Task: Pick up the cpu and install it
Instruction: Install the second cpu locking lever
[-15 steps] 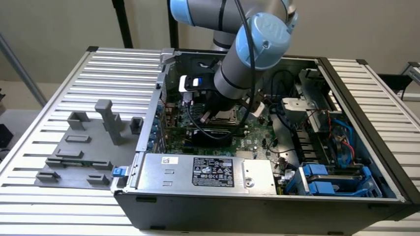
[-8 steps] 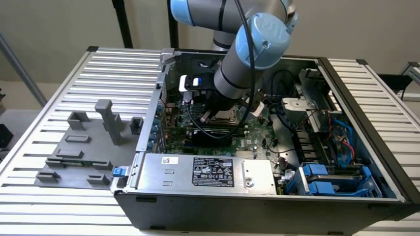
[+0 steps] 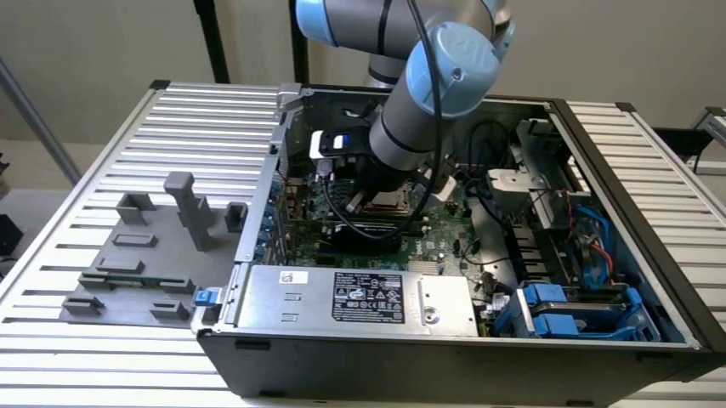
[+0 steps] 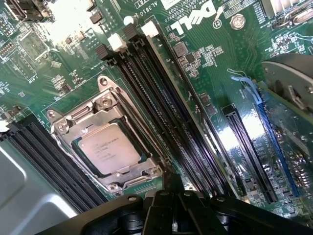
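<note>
Reaching down into an open computer case (image 3: 454, 340), the robot arm (image 3: 420, 110) partly hides the socket in the exterior view; grey fixture blocks (image 3: 159, 255) sit on the slatted table beside the case. Closer in, the wrist view shows the cpu (image 4: 108, 147), a pale silver square with a dark rim, seated in its metal socket frame (image 4: 105, 142) beside black memory slots (image 4: 161, 112). The gripper (image 4: 168, 188) is closed, holding nothing, near the socket frame.

Pale silver cpu (image 4: 108, 148) in a metal frame on green motherboard (image 4: 215, 73).
</note>
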Controlling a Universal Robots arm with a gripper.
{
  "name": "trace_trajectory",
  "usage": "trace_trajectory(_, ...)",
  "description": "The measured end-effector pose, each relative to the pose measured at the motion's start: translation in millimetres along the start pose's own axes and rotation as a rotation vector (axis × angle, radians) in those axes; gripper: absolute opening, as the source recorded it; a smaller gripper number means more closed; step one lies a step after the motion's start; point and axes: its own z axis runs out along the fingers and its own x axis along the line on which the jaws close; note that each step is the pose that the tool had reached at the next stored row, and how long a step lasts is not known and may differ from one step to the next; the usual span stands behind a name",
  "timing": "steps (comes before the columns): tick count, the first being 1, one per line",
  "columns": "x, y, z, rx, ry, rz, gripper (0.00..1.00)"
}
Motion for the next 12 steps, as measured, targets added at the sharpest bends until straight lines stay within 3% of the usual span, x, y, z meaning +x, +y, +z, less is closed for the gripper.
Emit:
trace_trajectory(4,0.3,-1.1,-3.2,-0.0134,-0.0208,0.007,0.11)
trace_trajectory(10,2.8,-8.8,-22.5,-0.0150,-0.0273,0.009,0.11)
trace_trajectory(12,3.0,-9.3,-23.8,-0.0150,-0.0272,0.009,0.11)
